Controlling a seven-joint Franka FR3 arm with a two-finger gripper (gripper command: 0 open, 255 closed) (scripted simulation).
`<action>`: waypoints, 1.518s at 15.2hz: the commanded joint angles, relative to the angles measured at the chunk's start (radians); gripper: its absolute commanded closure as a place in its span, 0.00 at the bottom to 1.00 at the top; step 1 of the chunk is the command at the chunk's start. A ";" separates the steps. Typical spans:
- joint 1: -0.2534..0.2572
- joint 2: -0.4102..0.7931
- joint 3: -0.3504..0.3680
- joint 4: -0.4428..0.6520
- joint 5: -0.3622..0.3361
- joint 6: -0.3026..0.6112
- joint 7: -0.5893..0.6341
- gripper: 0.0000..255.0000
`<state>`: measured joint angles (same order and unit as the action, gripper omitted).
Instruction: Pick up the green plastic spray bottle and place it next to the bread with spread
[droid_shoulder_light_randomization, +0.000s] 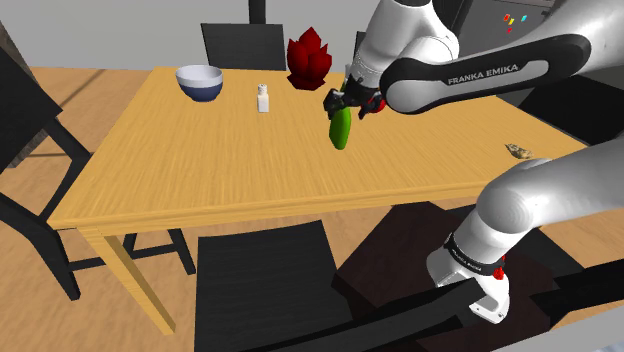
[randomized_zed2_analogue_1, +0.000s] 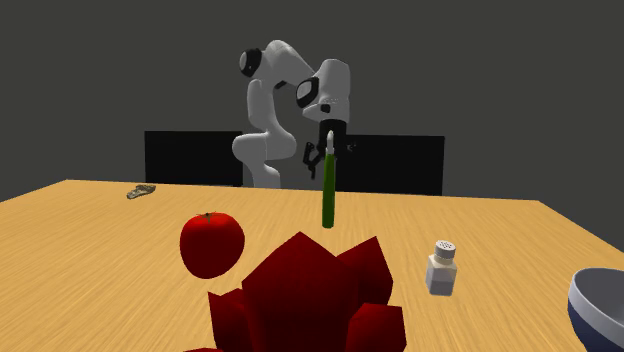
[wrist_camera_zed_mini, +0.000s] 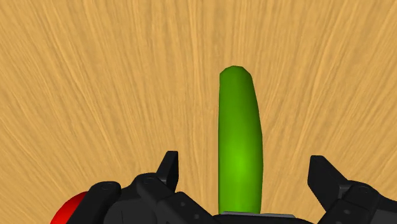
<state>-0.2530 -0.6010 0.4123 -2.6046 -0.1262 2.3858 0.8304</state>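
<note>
A slim green spray bottle (droid_shoulder_light_randomization: 341, 129) (randomized_zed2_analogue_1: 328, 192) stands upright on the wooden table (droid_shoulder_light_randomization: 180, 160), near its middle. My black gripper (droid_shoulder_light_randomization: 346, 104) (randomized_zed2_analogue_1: 330, 150) (wrist_camera_zed_mini: 247, 173) hangs directly over the bottle's top. In the wrist view the two fingers (wrist_camera_zed_mini: 168, 169) stand wide apart, open, with the green bottle (wrist_camera_zed_mini: 240, 143) between them; neither finger touches it. The bread with spread (droid_shoulder_light_randomization: 518, 151) (randomized_zed2_analogue_1: 141, 191) lies flat near the table edge at the shoulder view's right, well away from the bottle.
A blue and white bowl (droid_shoulder_light_randomization: 199, 82) (randomized_zed2_analogue_1: 602, 300), a small white shaker (droid_shoulder_light_randomization: 263, 99) (randomized_zed2_analogue_1: 441, 268) and a dark red spiky object (droid_shoulder_light_randomization: 308, 58) (randomized_zed2_analogue_1: 310, 298) stand on the table's far side. A red tomato (randomized_zed2_analogue_1: 211, 244) sits near the bottle. Dark chairs (droid_shoulder_light_randomization: 262, 285) surround the table.
</note>
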 joint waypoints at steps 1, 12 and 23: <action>-0.011 0.018 0.003 -0.014 -0.009 0.033 0.005 0.00; -0.014 0.024 0.005 -0.016 -0.012 0.042 0.008 1.00; -0.005 0.004 -0.011 0.023 -0.002 -0.015 -0.014 1.00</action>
<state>-0.2602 -0.5931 0.4034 -2.5909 -0.1300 2.3832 0.8192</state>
